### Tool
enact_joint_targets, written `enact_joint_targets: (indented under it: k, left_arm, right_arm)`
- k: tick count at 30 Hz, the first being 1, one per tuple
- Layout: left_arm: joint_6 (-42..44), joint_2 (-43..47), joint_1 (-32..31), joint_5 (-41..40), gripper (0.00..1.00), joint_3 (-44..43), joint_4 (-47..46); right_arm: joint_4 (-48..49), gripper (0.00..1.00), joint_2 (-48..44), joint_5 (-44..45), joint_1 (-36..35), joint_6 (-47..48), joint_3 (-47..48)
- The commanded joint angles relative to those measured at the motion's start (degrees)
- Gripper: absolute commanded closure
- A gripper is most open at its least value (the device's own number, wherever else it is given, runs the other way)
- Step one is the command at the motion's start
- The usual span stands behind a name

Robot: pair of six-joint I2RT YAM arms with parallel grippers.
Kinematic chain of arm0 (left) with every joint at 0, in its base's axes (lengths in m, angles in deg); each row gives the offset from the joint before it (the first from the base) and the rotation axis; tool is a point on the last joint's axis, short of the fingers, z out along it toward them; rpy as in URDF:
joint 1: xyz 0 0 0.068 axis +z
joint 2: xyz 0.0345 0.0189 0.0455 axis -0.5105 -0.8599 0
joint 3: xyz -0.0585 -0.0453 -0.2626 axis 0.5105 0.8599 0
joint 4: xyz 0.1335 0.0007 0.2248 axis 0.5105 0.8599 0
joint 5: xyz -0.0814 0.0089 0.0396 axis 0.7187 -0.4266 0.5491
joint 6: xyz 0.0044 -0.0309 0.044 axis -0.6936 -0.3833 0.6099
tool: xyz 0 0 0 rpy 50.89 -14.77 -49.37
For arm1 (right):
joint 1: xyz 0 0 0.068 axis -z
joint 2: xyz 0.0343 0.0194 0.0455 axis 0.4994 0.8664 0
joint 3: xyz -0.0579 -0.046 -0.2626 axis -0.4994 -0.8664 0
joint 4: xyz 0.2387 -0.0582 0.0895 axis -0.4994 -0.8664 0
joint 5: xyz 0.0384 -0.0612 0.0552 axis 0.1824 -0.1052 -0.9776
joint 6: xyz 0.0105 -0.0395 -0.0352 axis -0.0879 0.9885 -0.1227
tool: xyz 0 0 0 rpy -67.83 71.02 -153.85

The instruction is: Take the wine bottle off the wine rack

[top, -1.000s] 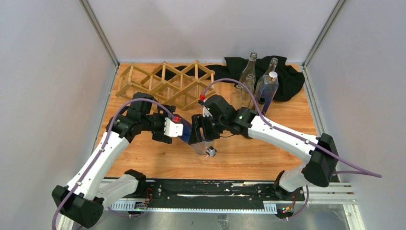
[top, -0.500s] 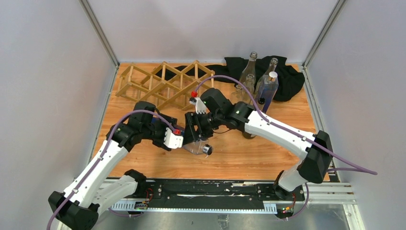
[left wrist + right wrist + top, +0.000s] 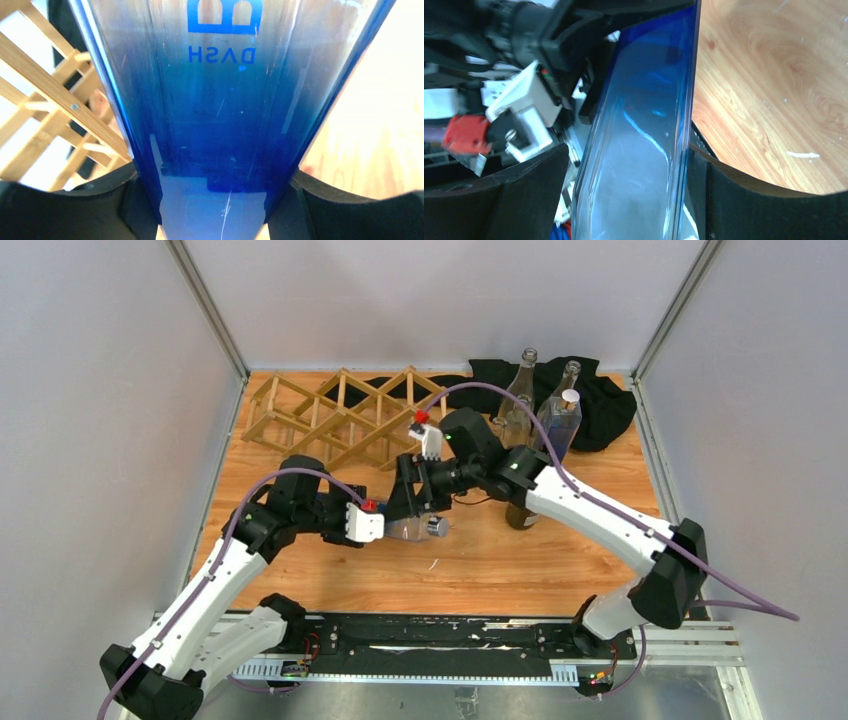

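One rack (image 3: pixel 345 415) of pale slats sits at the back left of the surface (image 3: pixel 520 560), with no bottle in it. One blue bottle (image 3: pixel 408 530) is off the rack, held nearly level just in front of it between the two arms, its silver cap (image 3: pixel 437 527) pointing right. It is held clear of the surface.

At the back right stands a group of clear bottles (image 3: pixel 524 380), beside and partly on one black cloth (image 3: pixel 600 400). Four can be counted (the right arm hides part of the group). One dark brown bottle (image 3: pixel 519 515) shows under that arm.

The left gripper (image 3: pixel 390 530) has its jaws closed on the blue bottle's body; in its wrist view the glass fills the space between them.

The right gripper (image 3: pixel 412 512) reaches down over the same bottle nearer the cap. Its jaws stand apart around the glass, a thin gap showing at one finger (image 3: pixel 499 200), so they are not gripping it.
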Motion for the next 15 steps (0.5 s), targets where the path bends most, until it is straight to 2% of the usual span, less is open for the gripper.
enact_joint_targets:
  k: [1,8,15]
  left_arm:
    - [-16.00,-0.54,0.02,2.76,1.00,-3.57,-6.43]
    - [-36.36,-2.06,1.73,10.80,1.00,-5.14,-10.39]
    - [-49.40,-4.30,4.59,23.20,1.00,-7.02,-12.68]
  right_arm:
    - [14.22,0.11,-8.93,-5.12,3.59,-6.98,-5.24]
    - [19.12,0.09,-16.50,-3.24,8.06,-8.01,-8.57]
    - [19.30,0.07,-18.48,-0.09,8.17,-3.78,-9.80]
